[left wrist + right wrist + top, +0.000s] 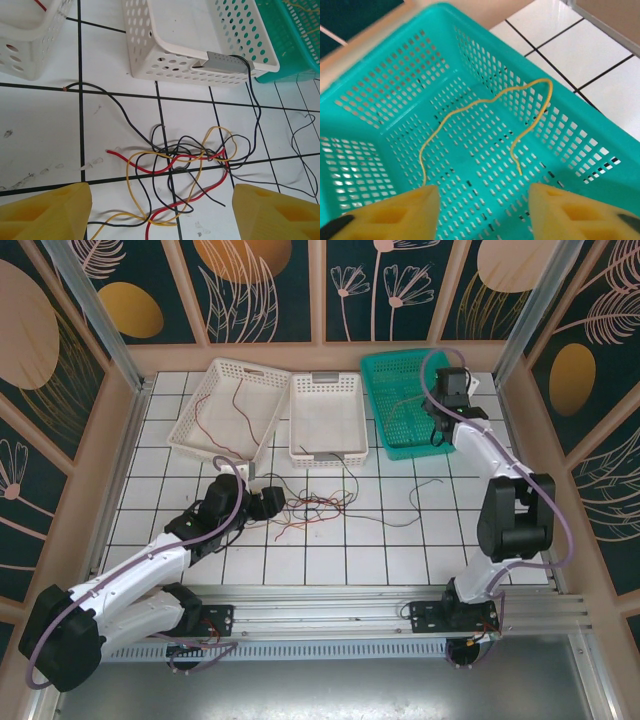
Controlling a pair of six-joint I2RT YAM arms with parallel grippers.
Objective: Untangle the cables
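Nearest us, the left gripper (275, 502) hovers low over the white tiled tabletop (400, 540). Its blocky yellow fingers (50, 210) are spread wide and hold nothing. Just ahead of them lies the knot of cables (180, 160): thin, glossy red, black and yellow strands that loop through one another in loose curls, with a black tail trailing off to the left.

We judge the sorting partly done. The next move calls for closing on one strand at a free end or outer loop, perhaps the red one, and drawing it out slowly so the others do not tighten or drag along.

Beyond the tangle stand three perforated plastic baskets. The middle white basket (180, 30) has a black wire draped over its front rim, and the left white basket (215, 400) holds a red wire (238, 400). Farthest off, the right gripper (482, 189) hangs over the teal basket (370, 85), fingers parted and gripping nothing, above a wavy yellow wire (485, 102) lying on the mesh floor.
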